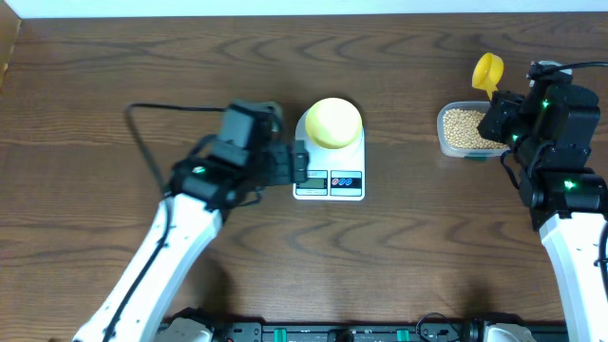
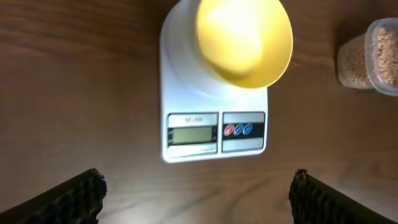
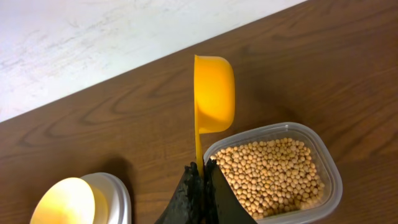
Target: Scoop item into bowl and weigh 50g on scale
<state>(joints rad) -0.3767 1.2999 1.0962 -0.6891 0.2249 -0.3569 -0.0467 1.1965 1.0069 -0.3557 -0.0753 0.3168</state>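
Note:
The pale yellow bowl [image 1: 333,122] stands on the platform of the white scale [image 1: 329,182] at the table's middle; the bowl [image 2: 244,38] looks empty in the left wrist view, above the scale's display [image 2: 192,135]. My left gripper [image 2: 198,193] is open and empty, just left of the scale [image 1: 296,163]. The tan beans [image 1: 465,128] fill a clear tub [image 3: 329,174] at the right. My right gripper [image 3: 203,177] is shut on the handle of a yellow scoop [image 3: 213,93], held above the tub's far edge [image 1: 487,72]. The scoop looks empty.
The table's far edge and a white wall [image 3: 93,37] lie just beyond the scoop. A black cable [image 1: 142,123] runs across the wood left of my left arm.

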